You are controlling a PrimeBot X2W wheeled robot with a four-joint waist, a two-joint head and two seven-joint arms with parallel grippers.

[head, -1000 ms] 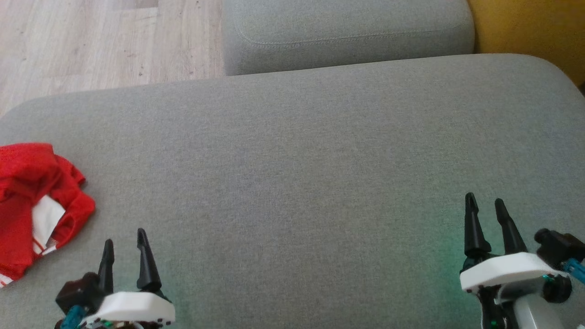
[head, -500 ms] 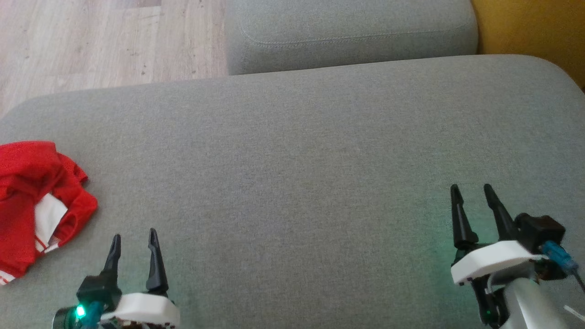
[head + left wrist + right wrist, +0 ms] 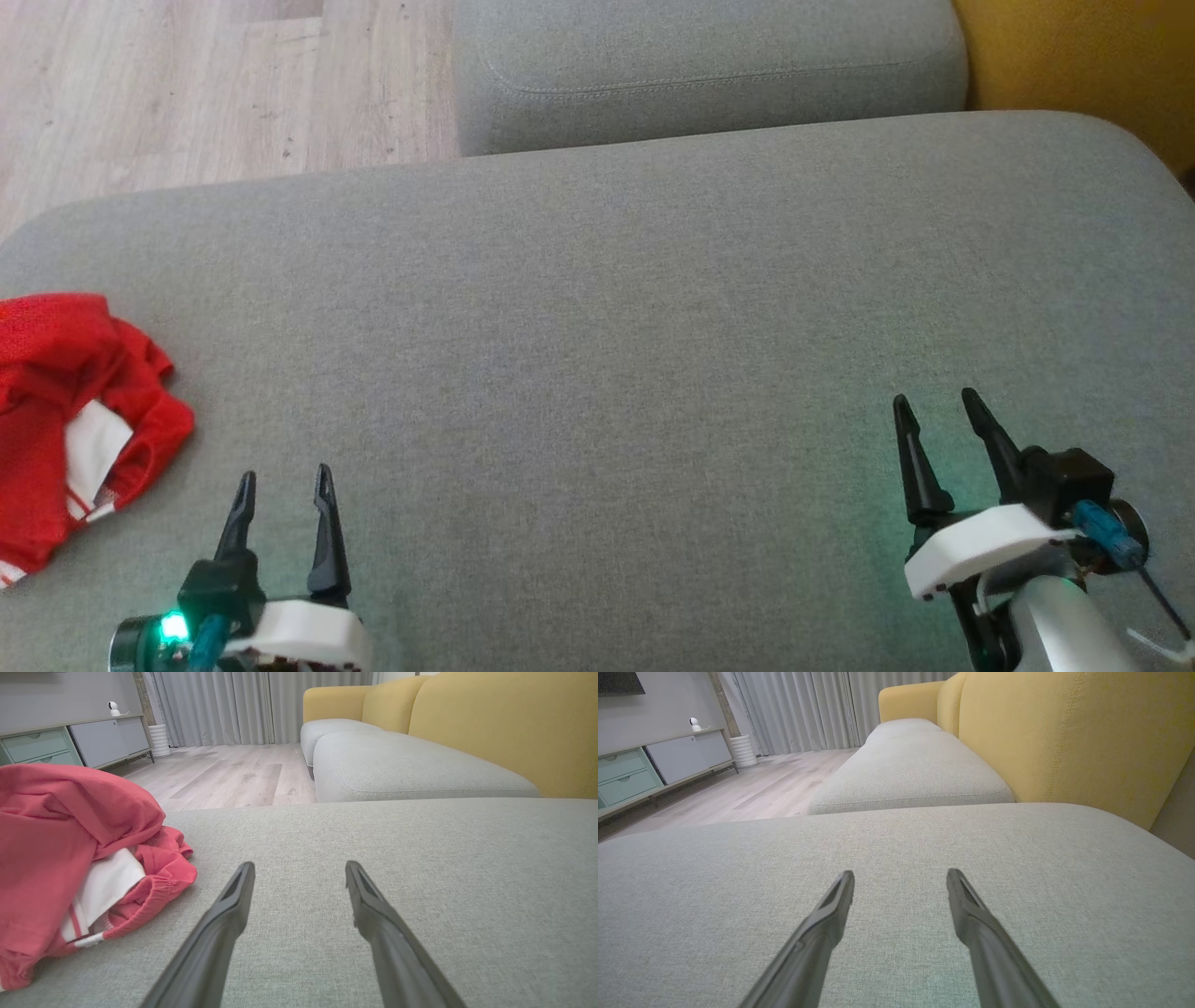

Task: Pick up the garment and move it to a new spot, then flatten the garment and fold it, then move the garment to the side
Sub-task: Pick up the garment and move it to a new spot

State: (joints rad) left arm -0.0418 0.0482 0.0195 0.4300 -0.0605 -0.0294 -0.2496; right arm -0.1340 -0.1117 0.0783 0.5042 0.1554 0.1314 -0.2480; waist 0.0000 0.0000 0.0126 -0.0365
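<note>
The fingers (image 3: 327,546) of the left gripper (image 3: 285,474) stand spread apart with nothing between them, and the right gripper (image 3: 935,398) shows the same spread, empty jaws; this spacing matches the frames from one second and half a second ago. In the left wrist view the left gripper (image 3: 299,865) hovers low over the grey cushion (image 3: 420,882), tips clear of the fabric. The right wrist view shows the right gripper (image 3: 900,873) above bare cushion surface (image 3: 714,896). The garment (image 3: 56,392), red with white trim, lies crumpled at the left edge of the cushion (image 3: 597,299) in the head view, cut off by the frame edge. It sits ahead and to the left of the left gripper, near it but not touching; the left wrist view places the garment (image 3: 65,826) left of the left finger. Its position and shape are unchanged from one second ago. Compared with that frame, the right gripper has shifted toward the centre of the cushion. The left gripper has shifted slightly to the right, and a green light (image 3: 171,626) now shows at its base. A second grey cushion (image 3: 700,65) lies beyond the first, with wooden floor (image 3: 187,84) to its left and a yellow backrest (image 3: 1074,56) to its right.
</note>
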